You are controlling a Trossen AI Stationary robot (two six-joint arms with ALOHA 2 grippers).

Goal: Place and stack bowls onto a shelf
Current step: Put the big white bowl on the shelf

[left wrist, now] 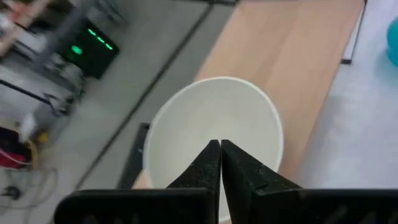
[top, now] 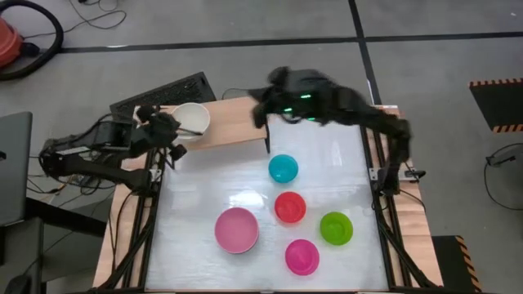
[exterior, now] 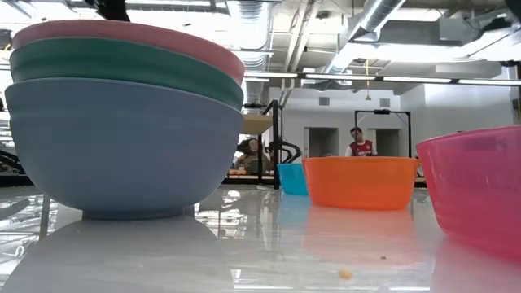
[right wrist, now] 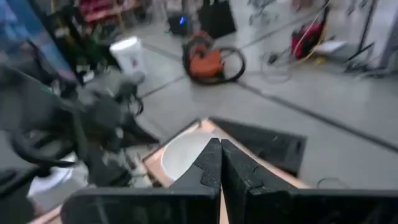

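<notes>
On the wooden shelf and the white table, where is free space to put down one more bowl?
The light-wood shelf is bare between the white bowl and the right gripper. The white tabletop is bare left of the cyan bowl. It is crowded around the red bowl.

Left hand (top: 174, 131) and right hand (top: 263, 108) both closed (arms extended inward).

Eight bowls are seen. One white bowl (top: 192, 118) is counted on the one wooden shelf (top: 233, 124). Seven bowls are counted on the white table: one pink (top: 237, 229), one green and one blue in a stack, one cyan (top: 283, 168), one red (top: 289, 207), one lime green (top: 336, 227) and one magenta (top: 301, 256). Two dark robot arms are counted.
</notes>
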